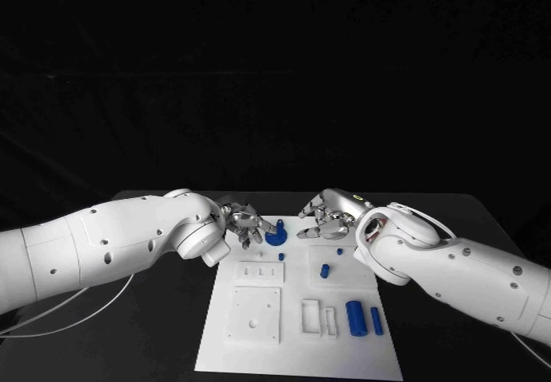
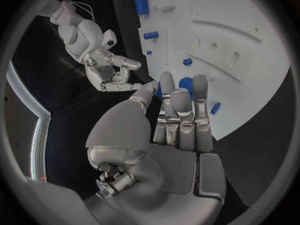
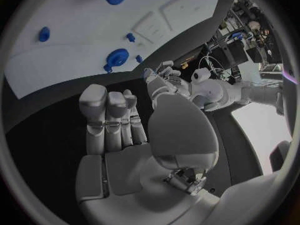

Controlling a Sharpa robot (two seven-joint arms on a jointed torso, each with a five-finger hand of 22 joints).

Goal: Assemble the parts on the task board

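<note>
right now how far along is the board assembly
Early. Nothing looks clearly assembled. The left hand reaches to a small blue part at the task board's far edge; whether it grips is unclear. The right hand holds nothing. Two blue cylinders and smaller blue pieces lie loose.

The left hand (image 2: 178, 117) rises from the wrist with its fingers (image 2: 200, 97) straight and held close together, reaching over the near edge of the white task board (image 2: 250, 55). A round blue part (image 2: 185, 84) shows just behind the fingertips, partly hidden by them. A small blue part (image 2: 215, 108) is beside the fingers, a blue peg (image 2: 187, 61) and a short blue cylinder (image 2: 150, 35) farther on, a larger blue cylinder (image 2: 141, 4) beyond. The right hand (image 2: 112, 72) hovers over the white task board, fingers curled, empty.
</note>
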